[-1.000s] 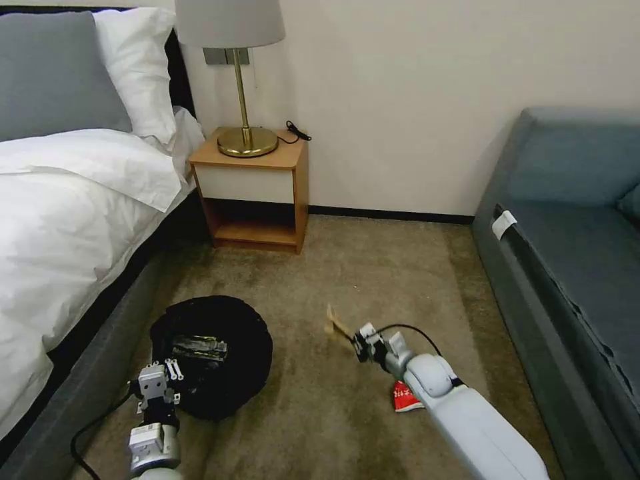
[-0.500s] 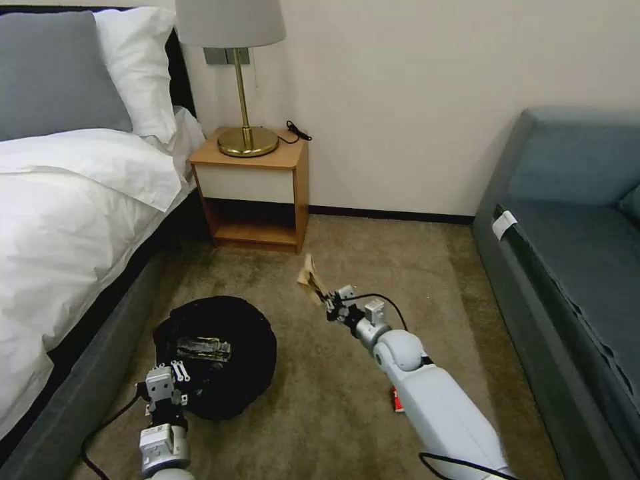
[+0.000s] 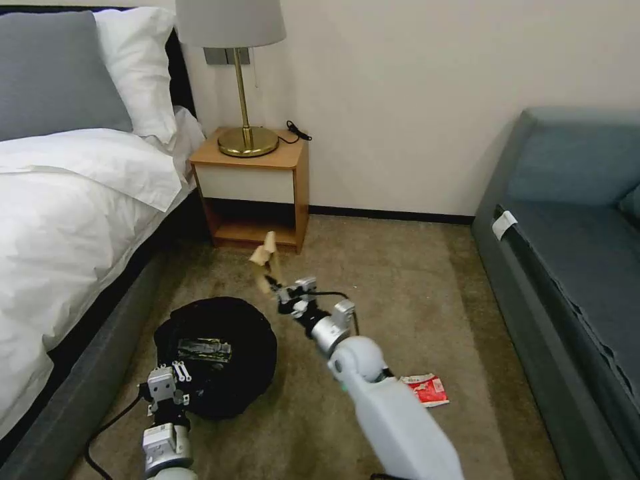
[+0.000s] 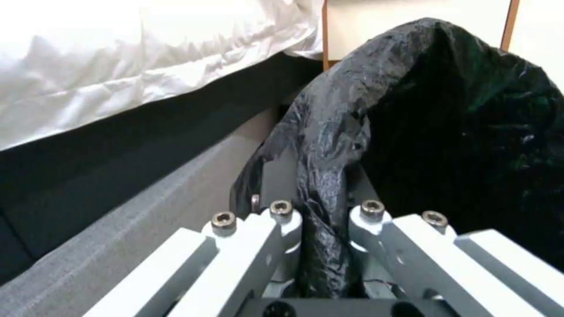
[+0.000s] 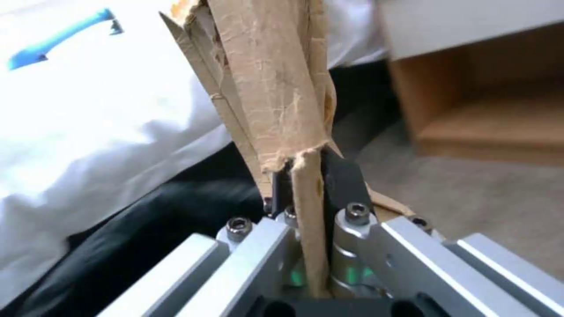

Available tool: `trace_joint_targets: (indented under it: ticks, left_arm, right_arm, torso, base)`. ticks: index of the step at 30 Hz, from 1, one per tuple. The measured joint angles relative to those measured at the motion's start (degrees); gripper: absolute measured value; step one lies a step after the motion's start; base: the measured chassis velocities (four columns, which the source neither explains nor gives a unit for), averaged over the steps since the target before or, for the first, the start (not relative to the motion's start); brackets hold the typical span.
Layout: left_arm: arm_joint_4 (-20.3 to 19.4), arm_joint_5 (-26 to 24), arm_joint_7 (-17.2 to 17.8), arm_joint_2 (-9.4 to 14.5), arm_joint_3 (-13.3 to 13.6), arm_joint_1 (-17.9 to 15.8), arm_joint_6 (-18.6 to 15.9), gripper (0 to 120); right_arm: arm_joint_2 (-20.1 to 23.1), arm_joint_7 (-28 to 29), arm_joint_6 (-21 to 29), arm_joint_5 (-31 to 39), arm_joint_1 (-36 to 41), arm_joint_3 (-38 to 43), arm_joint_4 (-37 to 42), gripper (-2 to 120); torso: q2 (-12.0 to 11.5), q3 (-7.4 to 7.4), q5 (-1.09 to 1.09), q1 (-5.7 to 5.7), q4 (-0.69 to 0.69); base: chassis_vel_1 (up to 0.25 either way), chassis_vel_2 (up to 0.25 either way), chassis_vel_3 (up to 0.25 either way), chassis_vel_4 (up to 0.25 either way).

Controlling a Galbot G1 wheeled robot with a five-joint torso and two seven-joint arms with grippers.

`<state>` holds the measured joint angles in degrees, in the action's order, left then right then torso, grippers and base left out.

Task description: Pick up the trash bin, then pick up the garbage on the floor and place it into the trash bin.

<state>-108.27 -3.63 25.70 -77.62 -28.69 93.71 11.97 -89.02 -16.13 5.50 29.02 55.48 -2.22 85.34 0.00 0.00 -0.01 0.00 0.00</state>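
The trash bin [image 3: 217,357], round with a glossy black bag liner, sits low beside the bed; a dark wrapper [image 3: 203,349] lies inside it. My left gripper [image 3: 175,379] is shut on the bin's near rim, and the left wrist view shows black liner [image 4: 329,185] pinched between its fingers. My right gripper [image 3: 280,291] is shut on a tan paper scrap [image 3: 265,260], held in the air just past the bin's far right rim. In the right wrist view the scrap [image 5: 276,101] stands up from the shut jaws. A red-and-white packet [image 3: 425,389] lies on the carpet to the right.
A bed [image 3: 73,213] with white bedding runs along the left. A wooden nightstand [image 3: 252,190] with a brass lamp [image 3: 245,100] stands against the back wall. A grey-blue sofa [image 3: 573,267] borders the right. Open carpet [image 3: 393,287] lies between them.
My right arm has lifted the tan paper scrap off the carpet and swung it left and away, toward the bin. The red-and-white packet, earlier half hidden by the arm, now shows almost whole.
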Motion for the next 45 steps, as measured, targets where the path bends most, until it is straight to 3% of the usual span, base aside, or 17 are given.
trace_joint_targets:
  ticks: [14, 31, 33, 35, 37, 39, 45]
  left_arm:
    - [-0.48, -0.48, -0.08, 0.15, 0.79, -3.17, -2.24, 3]
    - [0.04, -0.25, -0.11, -0.06, 1.73, -3.59, -2.44, 3]
    - [0.06, -0.23, -0.11, -0.1, 1.77, -3.6, -2.44, 3]
    - [0.1, -0.21, -0.12, -0.15, 1.81, -3.65, -2.41, 3]
    - [0.1, -0.21, -0.12, -0.15, 1.81, -3.65, -2.4, 3]
    - [0.35, -0.26, -0.12, -0.13, 1.77, -3.75, -2.26, 3]
    - [1.23, -0.31, -0.12, 0.01, 1.73, -3.85, -1.85, 3]
  right_arm:
    - [-0.83, -1.06, -0.53, -4.26, 3.25, -4.38, -2.71, 0]
    - [-0.06, -0.69, -1.34, -8.59, 3.46, -5.89, -5.29, 0]
    - [-0.11, -0.64, -1.34, -8.89, 3.39, -5.91, -5.5, 3]
    - [-0.3, -0.37, -1.36, -9.27, 3.28, -5.89, -5.94, 13]
    - [-0.31, -0.36, -1.37, -9.3, 3.28, -5.89, -5.96, 13]
    - [-0.19, -0.38, -1.37, -10.11, 3.31, -5.81, -6.21, 28]
    - [-0.12, -0.62, -1.65, -11.36, 3.54, -5.1, -6.62, 47]
  torso:
    - [0.0, 0.0, 0.01, 0.0, -0.01]
    - [0.0, 0.0, 0.01, 0.0, 0.0]
    - [0.0, 0.0, 0.01, 0.0, -0.01]
    - [0.0, 0.0, 0.01, 0.0, -0.01]
    - [0.0, 0.0, 0.01, 0.0, -0.01]
    - [0.0, 0.0, 0.01, 0.0, 0.0]
    - [0.0, 0.0, 0.01, 0.0, 0.0]
  base:
    - [0.0, 0.0, 0.0, 0.0]
    - [0.0, 0.0, 0.0, 0.0]
    - [0.0, 0.0, 0.0, 0.0]
    - [0.0, 0.0, 0.0, 0.0]
    - [0.0, 0.0, 0.0, 0.0]
    - [0.0, 0.0, 0.0, 0.0]
    - [0.0, 0.0, 0.0, 0.0]
